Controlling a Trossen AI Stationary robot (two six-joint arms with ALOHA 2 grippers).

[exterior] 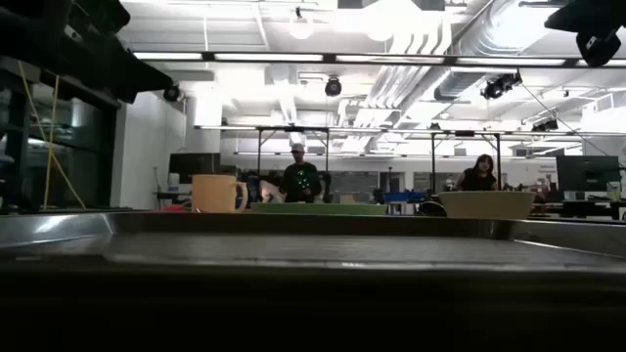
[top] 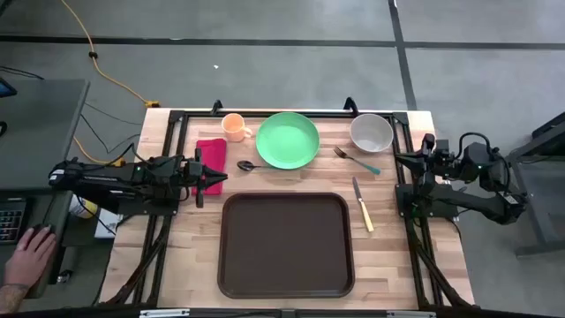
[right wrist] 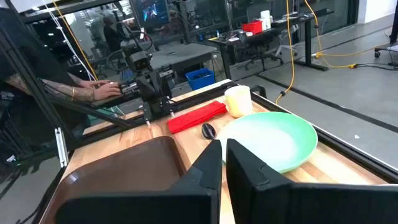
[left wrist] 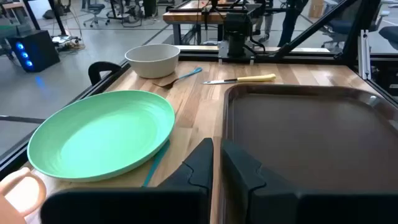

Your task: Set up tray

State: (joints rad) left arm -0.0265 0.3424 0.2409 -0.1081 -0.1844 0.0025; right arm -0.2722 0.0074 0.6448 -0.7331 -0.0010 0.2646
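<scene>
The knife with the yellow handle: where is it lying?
In the high view, the knife lies on the table just right of the tray, below the fork.

Grey concrete floor (top: 265, 71) around light wood counter (top: 388, 256), dark seam lines crossing it. Yellow cable (top: 106, 66) snakes over floor toward counter's far left corner. Grey desk (top: 40, 132) off counter's left edge. Beyond far edge: open workshop, white ceiling with ducts (exterior: 430, 49) and strip lights (exterior: 245, 56), monitors, black-framed workbenches (exterior: 293, 147), two people (exterior: 299, 178) at distance.
</scene>
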